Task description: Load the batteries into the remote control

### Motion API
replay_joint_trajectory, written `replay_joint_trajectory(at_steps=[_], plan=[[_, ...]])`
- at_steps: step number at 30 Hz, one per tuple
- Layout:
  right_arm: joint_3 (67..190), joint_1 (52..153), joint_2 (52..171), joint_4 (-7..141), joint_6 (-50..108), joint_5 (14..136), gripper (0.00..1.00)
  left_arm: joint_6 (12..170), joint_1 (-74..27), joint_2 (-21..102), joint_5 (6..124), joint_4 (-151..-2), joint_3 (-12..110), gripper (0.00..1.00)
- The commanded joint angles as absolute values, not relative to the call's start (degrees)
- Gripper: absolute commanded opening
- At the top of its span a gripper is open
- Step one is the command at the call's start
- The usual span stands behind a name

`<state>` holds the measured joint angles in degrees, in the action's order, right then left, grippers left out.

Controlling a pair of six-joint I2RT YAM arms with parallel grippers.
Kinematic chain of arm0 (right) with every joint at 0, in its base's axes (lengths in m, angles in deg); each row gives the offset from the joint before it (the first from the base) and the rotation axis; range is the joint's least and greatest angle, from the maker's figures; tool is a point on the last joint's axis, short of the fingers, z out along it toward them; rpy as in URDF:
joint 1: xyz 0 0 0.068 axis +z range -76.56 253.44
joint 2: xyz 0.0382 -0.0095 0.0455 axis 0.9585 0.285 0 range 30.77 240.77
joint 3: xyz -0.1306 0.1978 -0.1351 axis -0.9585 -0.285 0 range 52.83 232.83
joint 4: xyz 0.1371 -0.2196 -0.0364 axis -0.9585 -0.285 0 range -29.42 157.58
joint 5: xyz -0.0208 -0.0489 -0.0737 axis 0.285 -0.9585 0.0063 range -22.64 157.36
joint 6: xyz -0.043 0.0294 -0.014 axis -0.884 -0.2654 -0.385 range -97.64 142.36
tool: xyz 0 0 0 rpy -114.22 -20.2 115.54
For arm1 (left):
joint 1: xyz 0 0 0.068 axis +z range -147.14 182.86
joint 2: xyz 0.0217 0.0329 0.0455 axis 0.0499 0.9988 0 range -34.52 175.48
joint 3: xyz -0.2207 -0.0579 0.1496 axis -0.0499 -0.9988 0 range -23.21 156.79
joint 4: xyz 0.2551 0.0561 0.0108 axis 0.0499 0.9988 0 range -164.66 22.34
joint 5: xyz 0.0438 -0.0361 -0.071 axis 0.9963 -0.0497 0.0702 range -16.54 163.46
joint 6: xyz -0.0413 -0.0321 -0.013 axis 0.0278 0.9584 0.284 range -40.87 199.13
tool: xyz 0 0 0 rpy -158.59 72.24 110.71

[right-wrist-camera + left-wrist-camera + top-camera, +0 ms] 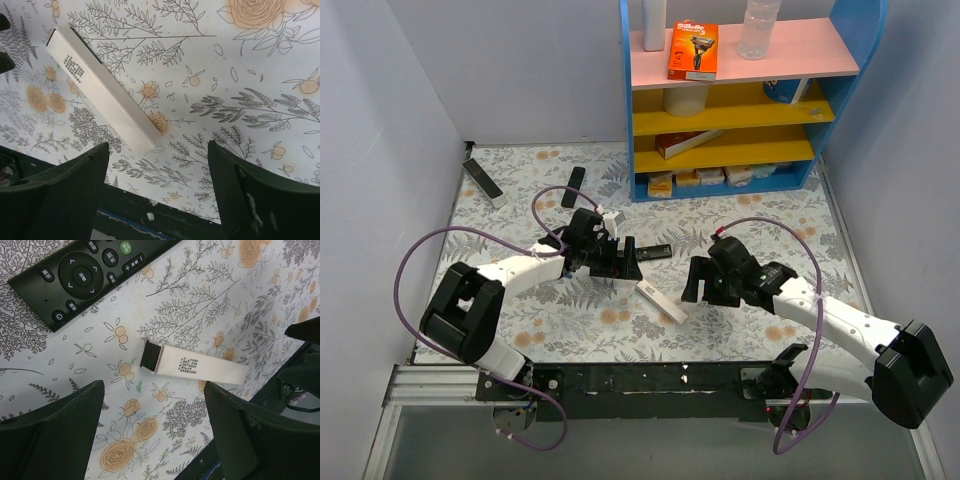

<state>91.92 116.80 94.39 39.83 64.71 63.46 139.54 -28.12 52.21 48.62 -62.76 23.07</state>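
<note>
The white remote control (661, 302) lies flat on the floral table between my arms, grey markings up. It shows in the left wrist view (197, 366) with a dark open end (151, 355), and in the right wrist view (102, 89). My left gripper (618, 265) hovers just behind it, jaws open and empty (155, 440). My right gripper (705, 283) hovers to its right, jaws open and empty (159, 195). No red batteries show in any view.
A black remote (80, 275) lies by the left gripper, partly under it in the top view (652, 251). Two more black remotes (483, 182) (574, 186) lie at the back left. A blue shelf unit (740, 100) stands at the back right.
</note>
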Motion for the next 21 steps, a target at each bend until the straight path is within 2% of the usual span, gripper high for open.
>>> replay_joint_trajectory(at_steps=[1,6,9,13,21], plan=[[88.52,115.37,92.65,48.12,70.34,70.85,0.86,142.23,-28.61,51.87,49.64,-59.99,26.79,0.8],[80.44,115.37,92.56,59.13,76.67,79.74,0.86,142.94,-28.61,51.96,49.73,-59.9,27.85,0.82],[79.64,115.45,90.64,58.62,79.48,79.14,0.85,143.47,-28.61,52.57,48.42,-59.37,28.03,0.82],[76.93,115.45,87.47,58.35,83.35,76.68,0.78,143.74,-28.61,54.33,45.34,-60.07,28.03,0.81],[73.05,116.07,88.52,61.25,89.06,76.94,0.68,141.18,-28.52,56.44,42.26,-59.46,28.91,0.76]])
